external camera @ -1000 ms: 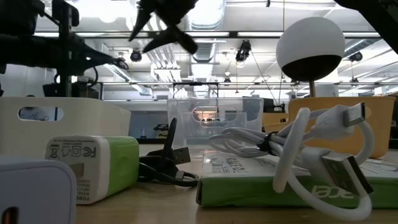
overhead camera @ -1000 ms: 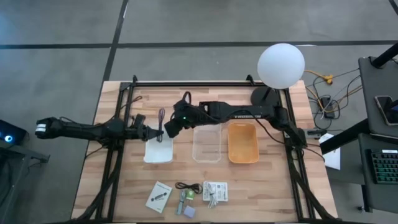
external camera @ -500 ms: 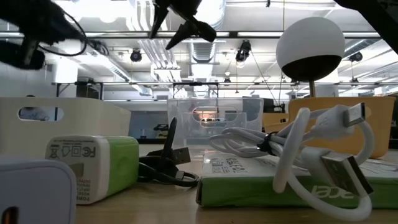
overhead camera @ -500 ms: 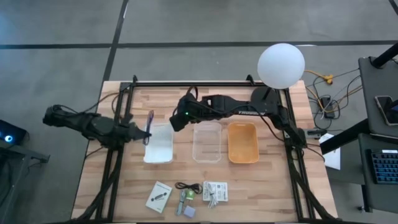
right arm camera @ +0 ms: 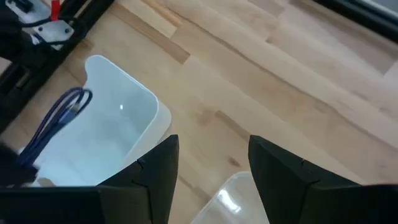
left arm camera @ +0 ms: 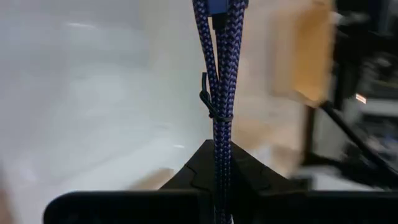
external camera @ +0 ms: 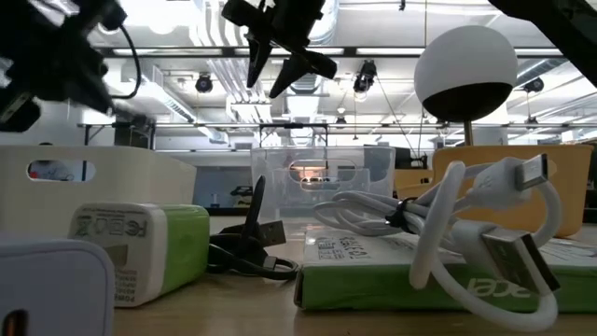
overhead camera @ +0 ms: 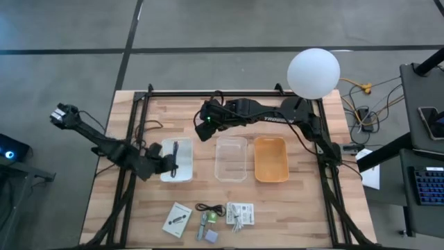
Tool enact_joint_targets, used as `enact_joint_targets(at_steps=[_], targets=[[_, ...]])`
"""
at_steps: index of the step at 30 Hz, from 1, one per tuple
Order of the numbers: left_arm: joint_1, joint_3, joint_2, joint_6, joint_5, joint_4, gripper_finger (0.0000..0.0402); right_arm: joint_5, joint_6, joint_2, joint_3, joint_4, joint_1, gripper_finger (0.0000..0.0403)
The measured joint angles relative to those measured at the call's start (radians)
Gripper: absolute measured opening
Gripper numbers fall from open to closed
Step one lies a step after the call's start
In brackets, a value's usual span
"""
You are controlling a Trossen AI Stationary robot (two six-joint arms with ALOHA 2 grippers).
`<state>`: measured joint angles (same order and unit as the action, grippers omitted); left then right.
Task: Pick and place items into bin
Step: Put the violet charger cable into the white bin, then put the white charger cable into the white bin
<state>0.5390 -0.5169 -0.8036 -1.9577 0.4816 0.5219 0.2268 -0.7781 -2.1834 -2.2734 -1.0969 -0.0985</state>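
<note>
My left gripper [overhead camera: 165, 158] is at the near-left side of the white bin [overhead camera: 182, 173], shut on a folded blue-purple braided cable [left arm camera: 219, 74] that reaches out over the bin's inside. A thin dark tie [left arm camera: 214, 113] binds the cable. My right gripper [overhead camera: 205, 129] hangs open and empty beyond the far edge of the white bin. Loose items lie at the near edge: a white card [overhead camera: 177, 219], a coiled black cable [overhead camera: 208, 207], a green-and-white piece [overhead camera: 209, 218], a small grey-blue cube [overhead camera: 210, 235] and a white packet [overhead camera: 240, 212]. My left gripper pinches the folded cable bundle [left arm camera: 221, 163] between its two fingers, several strands together, near one end. The fingers slant downward from the table's near-left side and lie along the cable. The looped free end [right arm camera: 74, 99] sticks out ahead of the fingers over the white bin.
A clear bin [overhead camera: 231, 170] and an orange bin [overhead camera: 271, 173] stand in a row to the right of the white one. A lamp with a white globe [overhead camera: 313, 72] rises at the far right. Black frame rails [overhead camera: 208, 93] run along the table's far and side edges.
My left arm has folded at the elbow. Its gripper has moved toward the near edge and tipped downward, keeping hold of the cable, which now points over the white bin. My right gripper has drawn away from the white bin toward the far edge and the right.
</note>
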Motion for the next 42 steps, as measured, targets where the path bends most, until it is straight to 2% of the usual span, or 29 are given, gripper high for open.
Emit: enact_joint_targets(at_steps=[4, 7, 9, 11, 17, 21, 23, 26, 28, 33, 35, 37, 40, 42], targets=[[-0.005, -0.002, -0.047, -0.051, 0.047, -0.017, 0.0007, -0.005, 0.055, 0.000, 0.000, 0.000, -0.006, 0.0180], [-0.001, 0.005, -0.106, -0.107, -0.056, -0.003, 0.0018, -0.019, 0.095, 0.000, 0.000, 0.000, -0.010, 0.0180], [-0.001, 0.014, -0.150, -0.161, -0.099, 0.008, 0.0038, -0.021, 0.108, 0.000, 0.000, 0.001, -0.011, 0.0180], [-0.001, 0.015, -0.186, -0.184, -0.094, 0.003, 0.0062, -0.021, 0.121, 0.000, 0.000, 0.000, -0.011, 0.0180], [-0.010, -0.008, -0.217, -0.184, 0.032, 0.003, 0.0131, -0.026, 0.149, 0.000, 0.000, -0.006, -0.011, 0.0180], [-0.009, 0.011, -0.211, -0.180, 0.027, 0.001, 0.0160, -0.026, 0.151, 0.000, 0.000, -0.007, -0.011, 0.0180], [-0.010, 0.017, -0.196, -0.166, -0.015, -0.011, 0.0166, -0.026, 0.156, 0.000, 0.000, -0.016, -0.011, 0.0180], [-0.003, -0.006, -0.156, -0.033, -0.088, -0.009, 0.0168, -0.053, 0.210, 0.000, 0.000, -0.102, -0.010, 0.0180], [0.005, -0.036, -0.107, 0.066, -0.085, -0.011, 0.0168, -0.088, 0.263, 0.000, 0.000, -0.189, 0.001, 0.0180], [0.008, -0.096, -0.006, 0.452, -0.028, -0.034, 0.0169, -0.097, 0.568, 0.004, 0.004, -0.322, 0.101, 0.0180], [0.008, -0.098, 0.028, 0.621, -0.039, -0.102, 0.0169, -0.150, 0.695, 0.004, 0.007, -0.318, 0.145, 0.0180], [0.008, -0.093, 0.055, 0.778, -0.092, -0.172, 0.0169, -0.223, 0.771, 0.004, 0.007, -0.296, 0.178, 0.0180], [0.008, -0.085, 0.061, 0.980, -0.210, -0.204, 0.0169, -0.240, 0.781, 0.004, 0.010, -0.262, 0.197, 0.0180], [0.008, -0.079, 0.045, 1.049, -0.271, -0.191, 0.0169, -0.239, 0.780, 0.004, 0.017, -0.274, 0.193, 0.0180]])
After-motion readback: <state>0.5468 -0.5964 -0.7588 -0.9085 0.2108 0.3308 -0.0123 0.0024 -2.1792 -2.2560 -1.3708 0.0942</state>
